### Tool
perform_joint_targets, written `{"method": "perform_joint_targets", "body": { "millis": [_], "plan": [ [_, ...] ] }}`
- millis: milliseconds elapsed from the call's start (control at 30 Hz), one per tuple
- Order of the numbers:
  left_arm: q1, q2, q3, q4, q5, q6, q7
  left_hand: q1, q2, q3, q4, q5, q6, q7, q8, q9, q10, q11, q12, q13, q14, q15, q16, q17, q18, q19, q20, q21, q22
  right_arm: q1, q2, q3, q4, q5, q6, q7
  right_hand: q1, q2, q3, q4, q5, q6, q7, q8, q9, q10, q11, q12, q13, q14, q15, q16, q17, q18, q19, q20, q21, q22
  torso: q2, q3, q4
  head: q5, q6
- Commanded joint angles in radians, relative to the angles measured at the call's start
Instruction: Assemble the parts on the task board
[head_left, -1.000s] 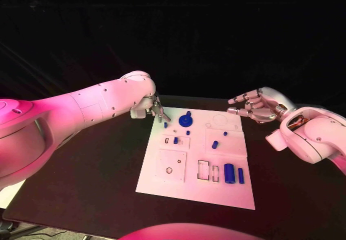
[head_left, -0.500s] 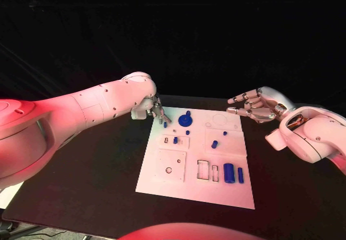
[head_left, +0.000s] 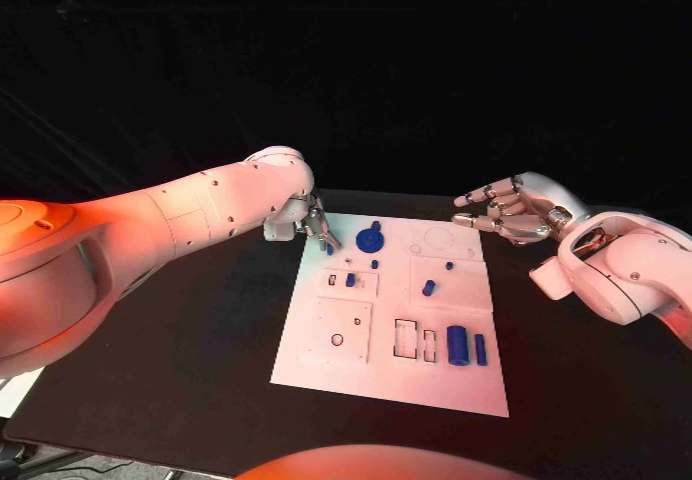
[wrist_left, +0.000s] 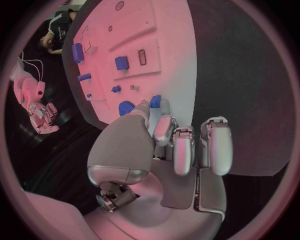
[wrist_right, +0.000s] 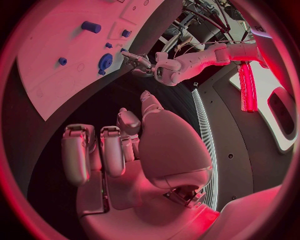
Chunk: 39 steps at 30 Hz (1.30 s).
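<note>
Black table (head_left: 173, 340) takes up most of the scene, w/ the white task board (head_left: 397, 375) lying flat in the middle, long side running near-to-far. Left arm (head_left: 159, 220) is the bulkiest thing here, reaching in from the left and covering the table's far-left part; nothing blocks the board's near half.

Left hand (head_left: 306, 222) sits at the board's far-left corner, fingertips just above a small blue part (wrist_left: 155, 102) right at the board edge; the wrist view shows it just beyond thumb and finger. Right hand (head_left: 508, 212) hovers off the board's far-right corner, apart from it, fingers loosely curled and spread, grasping nothing.

Parts on the board, big to small: blue round gear-like piece (head_left: 371, 239) far, just right of the left hand; blue cylinder (head_left: 459, 345) near-right, w/ a slimmer blue bar (head_left: 480, 348) beside it on the right; short blue peg (head_left: 428, 288) mid-board; tiny blue pegs (head_left: 375, 264) btwn gear and centre. Rectangular slots (head_left: 410, 340) left of the cylinder.
</note>
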Motion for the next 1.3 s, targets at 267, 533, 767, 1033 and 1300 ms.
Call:
{"method": "perform_joint_targets", "body": {
  "millis": [267, 533, 767, 1033, 1300],
  "plan": [
    [-0.001, 0.002, -0.001, 0.003, 0.015, -0.04, 0.03, 0.121, 0.03, 0.13, -0.055, -0.001, -0.011, -0.007, -0.001, -0.017, -0.004, -0.012, -0.006, -0.008, 0.104, -0.007, 0.003, 0.263, 0.008, 0.029, -0.004, -0.004, 0.119, -0.001, 0.001, 0.0, 0.0, -0.006, 0.012, 0.007, 0.001, 0.012, -0.006, -0.002, 0.002, 0.008, 0.0, -0.001, 0.0, -0.002, -0.005, -0.003, -0.001, 0.076, -0.004, -0.003, 0.139, 0.003, 0.016, -0.003, -0.004, 0.086, 0.0, 0.0001, 0.0007, -0.001, -0.003],
    [-0.001, -0.005, -0.001, 0.011, 0.033, -0.123, 0.065, 0.123, -0.034, 0.403, -0.111, 0.002, -0.026, 0.0, 0.036, -0.006, -0.002, -0.011, -0.01, -0.015, 0.104, -0.002, 0.003, 0.263, 0.007, 0.03, -0.002, -0.004, 0.123, -0.001, 0.002, 0.0, -0.002, -0.006, 0.016, 0.006, 0.001, 0.012, -0.006, -0.002, 0.002, 0.008, 0.0, -0.001, 0.0, -0.002, -0.005, -0.003, -0.001, 0.076, -0.004, -0.003, 0.139, 0.003, 0.016, -0.003, -0.004, 0.086, -0.001, 0.0001, -0.0001, 0.0, -0.003],
    [-0.002, -0.031, -0.001, 0.047, 0.062, -0.166, 0.079, 0.049, -0.092, 0.564, -0.15, 0.001, -0.039, -0.003, 0.085, 0.026, 0.006, -0.01, -0.006, -0.016, 0.104, -0.003, 0.003, 0.263, 0.007, 0.033, -0.002, -0.003, 0.127, -0.001, 0.003, 0.0, -0.003, -0.006, 0.019, 0.005, 0.001, 0.012, -0.006, -0.002, 0.002, 0.008, 0.0, -0.001, 0.0, -0.002, -0.005, -0.003, -0.001, 0.076, -0.004, -0.003, 0.139, 0.003, 0.016, -0.003, -0.004, 0.086, -0.001, 0.0008, 0.001, 0.0, -0.002],
    [-0.006, -0.1, -0.001, 0.173, 0.075, -0.218, 0.086, 0.024, -0.116, 0.611, -0.181, 0.008, -0.042, -0.005, 0.107, 0.039, 0.008, -0.014, -0.009, -0.022, 0.104, -0.005, 0.003, 0.263, 0.006, 0.035, -0.004, 0.0, 0.132, -0.001, 0.003, 0.0, -0.005, -0.006, 0.023, 0.004, 0.001, 0.012, -0.006, -0.002, 0.002, 0.008, 0.0, -0.001, 0.0, -0.002, -0.005, -0.003, -0.001, 0.076, -0.004, -0.003, 0.139, 0.003, 0.016, -0.003, -0.004, 0.086, -0.001, 0.0016, 0.0015, 0.003, -0.002],
    [-0.036, -0.189, -0.003, 0.337, 0.037, -0.256, 0.085, 0.018, -0.138, 0.629, -0.201, 0.015, -0.039, -0.008, 0.118, 0.044, 0.013, -0.015, -0.006, -0.021, 0.104, -0.006, 0.003, 0.263, 0.004, 0.039, -0.005, 0.005, 0.139, -0.001, 0.0, 0.0, -0.004, -0.005, 0.025, 0.001, 0.002, 0.013, -0.007, -0.002, 0.003, 0.008, 0.0, -0.001, 0.0, -0.002, -0.005, -0.003, -0.001, 0.076, -0.004, -0.003, 0.139, 0.003, 0.016, -0.003, -0.004, 0.087, -0.001, 0.0018, 0.0026, 0.004, -0.004]
  ]
}}
